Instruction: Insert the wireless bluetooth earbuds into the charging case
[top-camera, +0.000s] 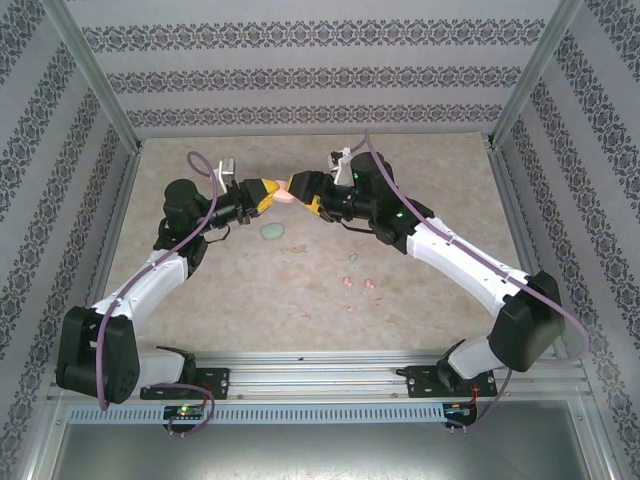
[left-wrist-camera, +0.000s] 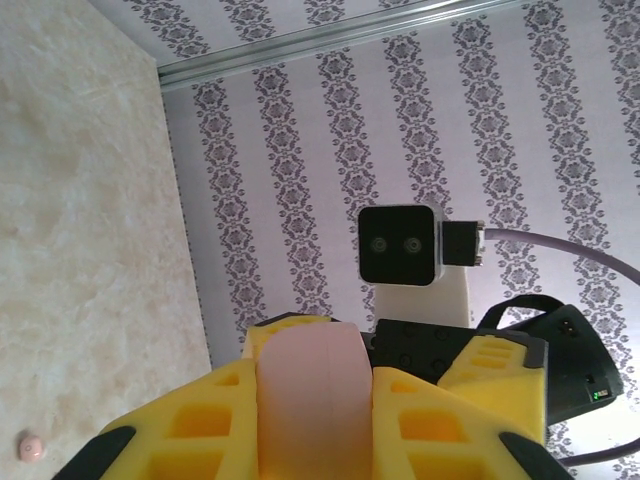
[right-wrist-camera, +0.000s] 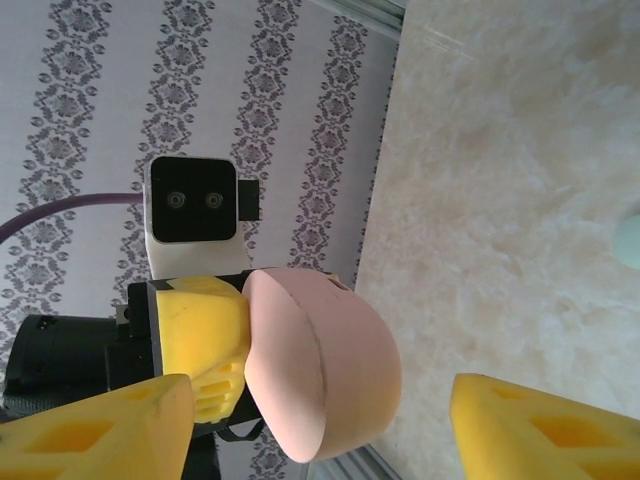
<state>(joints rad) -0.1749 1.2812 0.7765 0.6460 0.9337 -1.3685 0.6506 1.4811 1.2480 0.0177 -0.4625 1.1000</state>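
Above the counter (top-camera: 300, 320), the left pincer (top-camera: 266, 196) is clamped on the pink case (top-camera: 286, 196). The right pincer (top-camera: 306, 192) faces it, jaws spread either side of the case, not touching. The earbuds (top-camera: 346, 282) lie on the counter below, nearer the right arm.

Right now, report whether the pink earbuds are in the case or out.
Out: pink earbuds lie on the table, apart from the held pink case.
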